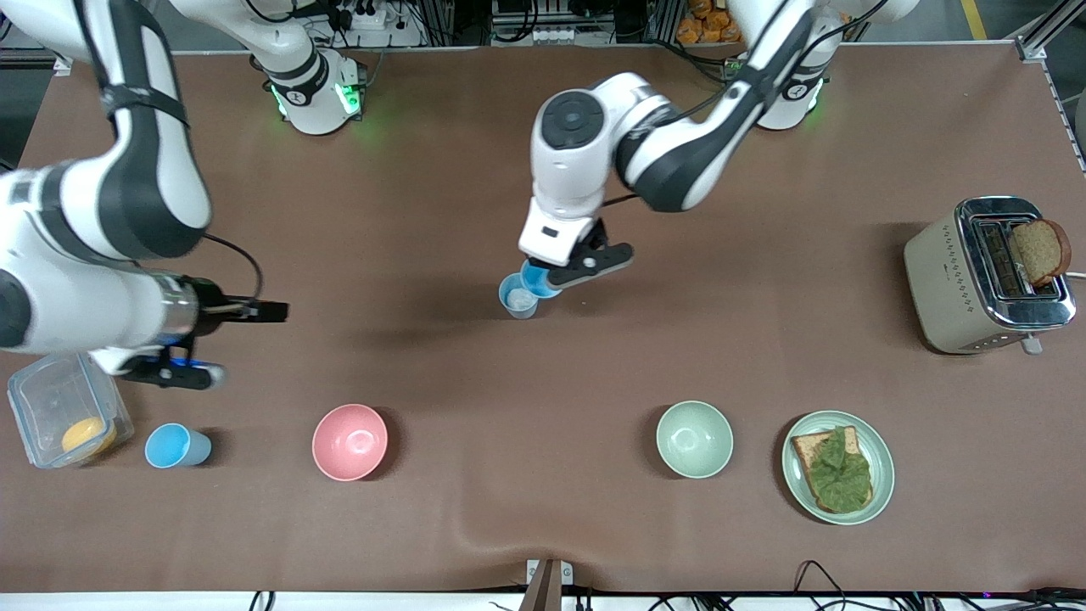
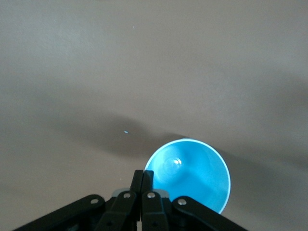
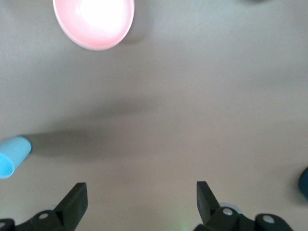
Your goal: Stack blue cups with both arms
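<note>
My left gripper (image 1: 564,276) is over the middle of the table, shut on the rim of a blue cup (image 1: 538,278). In the left wrist view its gripper (image 2: 145,179) pinches that cup (image 2: 192,175) at the wall, and the bright blue inside shows. A second blue cup (image 1: 517,299) stands on the table, well below the held one. A third blue cup (image 1: 176,446) stands beside the clear container, and it also shows in the right wrist view (image 3: 13,156). My right gripper (image 1: 254,342) is open and empty above the table at the right arm's end (image 3: 142,197).
A pink bowl (image 1: 349,441) (image 3: 94,21) and a pale green bowl (image 1: 694,439) stand near the front edge. A green plate (image 1: 882,462) holds bread with lettuce. A toaster (image 1: 942,280) holds a slice. A clear container (image 1: 42,399) holds something orange.
</note>
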